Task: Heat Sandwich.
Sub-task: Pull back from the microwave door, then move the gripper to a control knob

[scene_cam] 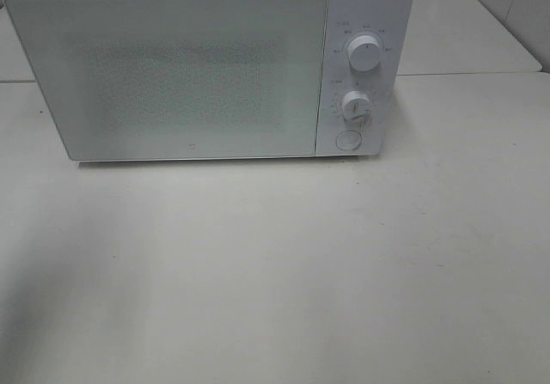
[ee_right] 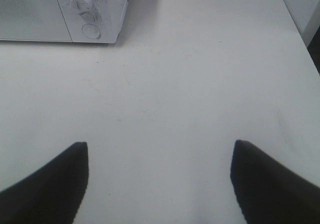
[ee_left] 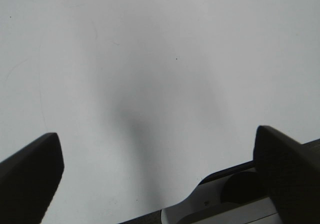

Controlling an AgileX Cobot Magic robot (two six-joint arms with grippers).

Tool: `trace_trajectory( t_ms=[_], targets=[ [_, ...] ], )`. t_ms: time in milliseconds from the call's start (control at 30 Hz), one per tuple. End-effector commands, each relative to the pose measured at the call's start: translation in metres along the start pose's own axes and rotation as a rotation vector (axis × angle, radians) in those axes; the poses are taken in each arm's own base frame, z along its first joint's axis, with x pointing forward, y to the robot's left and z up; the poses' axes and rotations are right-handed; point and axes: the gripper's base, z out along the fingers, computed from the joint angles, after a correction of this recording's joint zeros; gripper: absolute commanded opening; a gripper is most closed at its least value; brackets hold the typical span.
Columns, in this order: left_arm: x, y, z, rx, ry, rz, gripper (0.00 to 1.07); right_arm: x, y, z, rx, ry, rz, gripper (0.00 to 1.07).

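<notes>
Your left gripper point(ee_left: 157, 146) and right gripper point(ee_right: 160, 148) both stood spread wide, holding nothing, above the table point(scene_cam: 275, 272); the right faced the microwave point(scene_cam: 206, 66). Its door point(scene_cam: 129, 118) was shut, no sandwich in view. Opening came first, I'd judge: you needed a square press on its round button point(scene_cam: 347, 140)

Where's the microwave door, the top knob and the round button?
microwave door point(scene_cam: 172, 70), exterior high view, middle of the panel.
top knob point(scene_cam: 364, 54), exterior high view, its centre.
round button point(scene_cam: 347, 140), exterior high view, its face.
</notes>
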Motion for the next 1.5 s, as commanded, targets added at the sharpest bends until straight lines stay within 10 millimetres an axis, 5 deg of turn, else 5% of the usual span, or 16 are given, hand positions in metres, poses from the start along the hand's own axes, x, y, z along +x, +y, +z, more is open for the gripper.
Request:
trace_trajectory(
  t_ms=[33, 600, 1500],
  targets=[
    [0.02, 0.001, 0.0, -0.008, -0.004, -0.007, 0.98, 0.001, 0.0, -0.003, 0.004, -0.036, 0.007, 0.75],
    [0.115, 0.007, -0.009, -0.11, -0.067, -0.04, 0.98, 0.001, 0.0, -0.003, 0.004, -0.036, 0.007, 0.75],
    [0.174, -0.003, -0.062, -0.13, -0.571, -0.1, 0.98, 0.001, 0.0, -0.003, 0.004, -0.036, 0.007, 0.75]
  ],
)
